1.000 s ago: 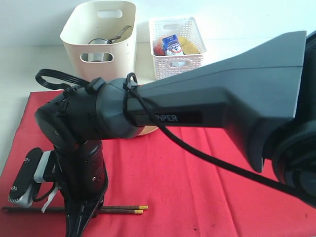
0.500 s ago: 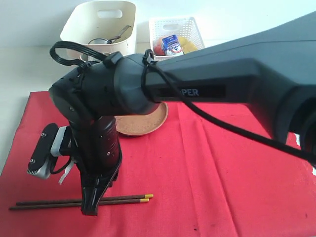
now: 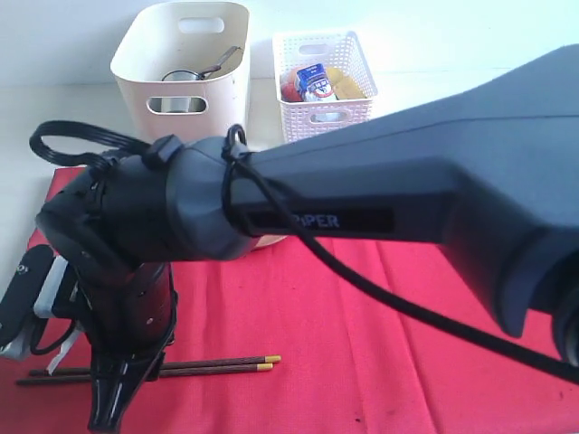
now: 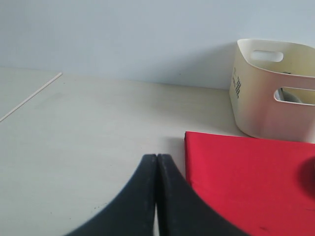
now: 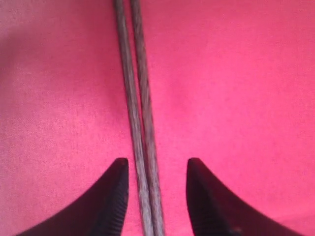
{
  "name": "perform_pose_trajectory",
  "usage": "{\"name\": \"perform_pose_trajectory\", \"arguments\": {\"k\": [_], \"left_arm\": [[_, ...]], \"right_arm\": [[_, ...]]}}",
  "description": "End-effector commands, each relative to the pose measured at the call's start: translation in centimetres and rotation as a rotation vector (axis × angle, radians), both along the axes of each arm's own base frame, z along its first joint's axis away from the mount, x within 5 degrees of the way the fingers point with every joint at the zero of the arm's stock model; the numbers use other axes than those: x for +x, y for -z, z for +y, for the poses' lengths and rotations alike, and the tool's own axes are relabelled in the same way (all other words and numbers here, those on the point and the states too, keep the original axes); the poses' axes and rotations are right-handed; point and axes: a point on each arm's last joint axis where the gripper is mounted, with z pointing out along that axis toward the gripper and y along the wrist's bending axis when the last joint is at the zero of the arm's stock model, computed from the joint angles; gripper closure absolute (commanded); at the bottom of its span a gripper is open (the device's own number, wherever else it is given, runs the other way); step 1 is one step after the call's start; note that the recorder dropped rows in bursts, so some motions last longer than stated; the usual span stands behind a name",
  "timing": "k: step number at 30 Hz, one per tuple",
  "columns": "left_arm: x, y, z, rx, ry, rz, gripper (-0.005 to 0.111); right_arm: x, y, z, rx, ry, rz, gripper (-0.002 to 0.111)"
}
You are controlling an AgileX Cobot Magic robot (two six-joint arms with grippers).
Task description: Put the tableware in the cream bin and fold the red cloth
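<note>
Left gripper (image 4: 156,160): fingers pressed together, empty, parked over table (image 4: 74,123) beside red cloth (image 3: 362,344) corner. Step: chopstick pickup. Right gripper (image 5: 157,164): fingers spread, straddling dark chopsticks (image 5: 135,73) lying on cloth, front-left. Next: lower, pinch both, carry to cream bin (image 3: 181,81) behind. Arm (image 3: 380,190) print reads "…IPER". Bin sticker (image 4: 237,83) and milk carton (image 3: 314,81) unreadable.

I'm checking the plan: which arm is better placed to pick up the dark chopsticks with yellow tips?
Right. The right gripper is open, straddling the dark chopsticks with yellow tips; the left gripper is shut, over the pale table beside the red cloth.
</note>
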Motion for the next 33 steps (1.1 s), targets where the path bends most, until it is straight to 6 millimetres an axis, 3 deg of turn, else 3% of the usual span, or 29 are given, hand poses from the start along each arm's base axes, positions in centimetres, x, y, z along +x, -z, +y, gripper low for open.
{"name": "perform_pose_trajectory", "arguments": {"k": [1,8,14,20,26,33], "left_arm": [[0.0,0.0,0.0,-0.005,-0.004,-0.002,0.105],[0.0,0.0,0.0,-0.005,-0.004,-0.002,0.105],[0.0,0.0,0.0,-0.005,-0.004,-0.002,0.105],[0.0,0.0,0.0,-0.005,-0.004,-0.002,0.105],[0.0,0.0,0.0,-0.005,-0.004,-0.002,0.105],[0.0,0.0,0.0,-0.005,-0.004,-0.002,0.105]], "right_arm": [[0.0,1.9,-0.1,-0.048,-0.022,0.001,0.063],[-0.4,3.9,-0.7,-0.141,-0.071,0.052,0.068],[-0.9,3.9,-1.0,-0.172,-0.129,0.104,0.108],[-0.7,3.7,-1.1,-0.182,-0.159,0.071,0.108],[-0.3,1.3,-1.1,-0.140,-0.171,0.017,0.108],[1.9,-0.4,-1.8,-0.100,-0.118,0.004,0.108]]}}
